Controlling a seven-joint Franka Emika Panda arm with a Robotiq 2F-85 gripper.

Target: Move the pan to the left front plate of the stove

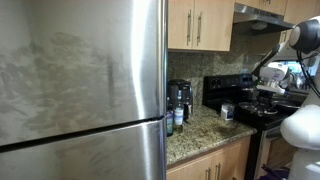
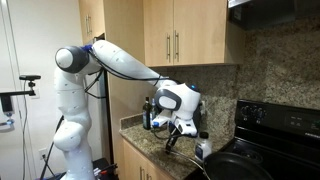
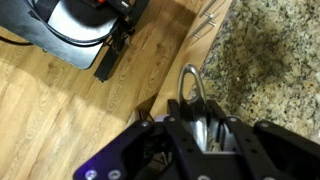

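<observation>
Half an exterior view, 9 o'clock through centre: tall brushed stainless-steel refrigerator (image 1: 80,85). At 3 o'clock, speckled brown granite countertop (image 1: 205,130) under light wooden wall cabinets (image 1: 198,22), bearing a black coffee maker (image 1: 178,98). Beyond that, black stove (image 1: 228,88) with glossy upright back panel, and a white robot arm (image 1: 305,35) bent over it at the frame's 3 o'clock edge.

In an exterior view: same arm stretched in from 9 o'clock, grey-and-black two-fingered gripper (image 2: 176,130) hanging at centre over the countertop's front edge. Round black pan (image 2: 235,166) low at 5 o'clock, before the stove's back panel; which plate, cannot tell. Small white bottle (image 2: 203,148) just beside the pan at its 10 o'clock. Mottled granite backsplash (image 2: 270,60) behind.

Wrist view: pale wooden plank floor (image 3: 60,110) from 9 to 12 o'clock, granite at 2 o'clock. Gripper at 6 o'clock, set narrow about a silver looped metal handle (image 3: 190,85); clamped or merely close, cannot tell.
</observation>
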